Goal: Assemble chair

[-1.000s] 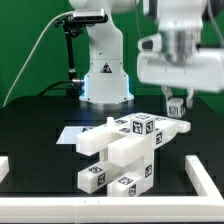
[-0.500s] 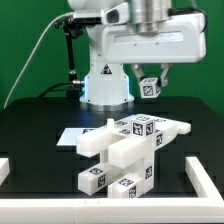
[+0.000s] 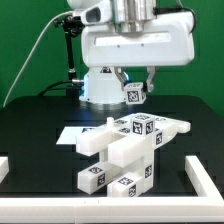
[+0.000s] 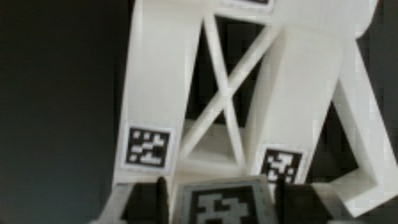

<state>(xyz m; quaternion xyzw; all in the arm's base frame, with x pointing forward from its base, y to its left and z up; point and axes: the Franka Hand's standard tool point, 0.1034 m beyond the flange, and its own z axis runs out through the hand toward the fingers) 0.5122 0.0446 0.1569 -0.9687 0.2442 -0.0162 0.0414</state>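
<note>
The partly joined white chair (image 3: 125, 152) lies low on the black table, tagged blocks and posts stacked together. My gripper (image 3: 134, 97) hangs above its rear, shut on a small white tagged block (image 3: 134, 92). In the wrist view that block (image 4: 221, 203) sits between the dark fingers (image 4: 153, 200), tag facing the camera. Beyond it lies the chair's X-braced piece (image 4: 217, 95), with square tags (image 4: 150, 145) at the ends of its two side rails.
The arm's white base (image 3: 105, 85) stands at the back with black cables on the exterior view's left. The marker board (image 3: 70, 133) lies flat behind the chair. A thin white border frame (image 3: 204, 180) runs along the table's sides and front.
The gripper, still holding the small tagged block, has swung from the exterior view's right toward the middle, over the back of the chair. The chair has not moved.
</note>
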